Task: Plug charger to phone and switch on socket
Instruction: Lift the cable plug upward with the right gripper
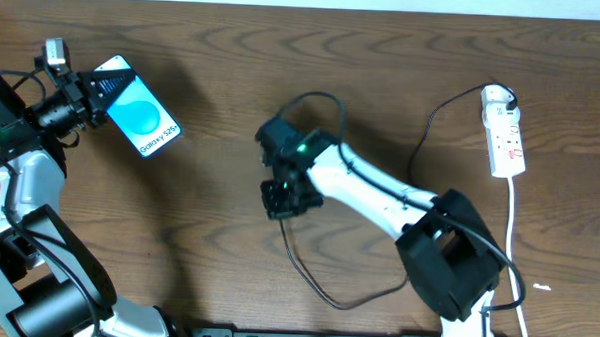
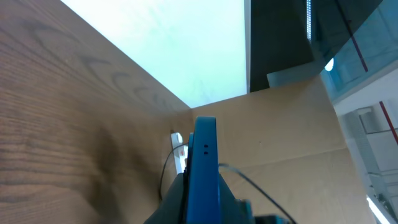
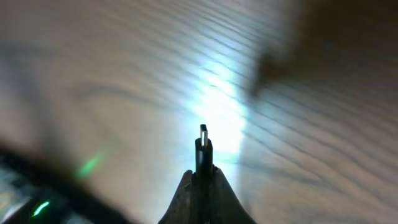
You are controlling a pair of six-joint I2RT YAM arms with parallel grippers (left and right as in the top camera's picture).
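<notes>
on my overhead feed the left gripper (image 1: 95, 91) sits at the far left of the table (image 1: 224, 66), clamped on one short end of the phone (image 1: 142, 118); the blue screen faces up, its free end pointing toward the table's middle; the left wrist camera sees the phone edge-on, a blue slab standing between the fingers; i cannot tell whether its free end touches the wood.

the right gripper (image 1: 282, 200) is near the centre of the table, well apart from the phone; its jaws are pressed together on the charger (image 1: 321, 284) just behind the plug tip (image 3: 203, 134), which pokes out past the fingertips in the blurred right wrist view; from the gripper the thin black cable loops across the wood toward the near edge and curls back under the right arm.

the socket (image 1: 505, 136) lies at the far right, a white strip lying roughly front to back, with its rounded plug at the far end; i cannot read its switches from here.
</notes>
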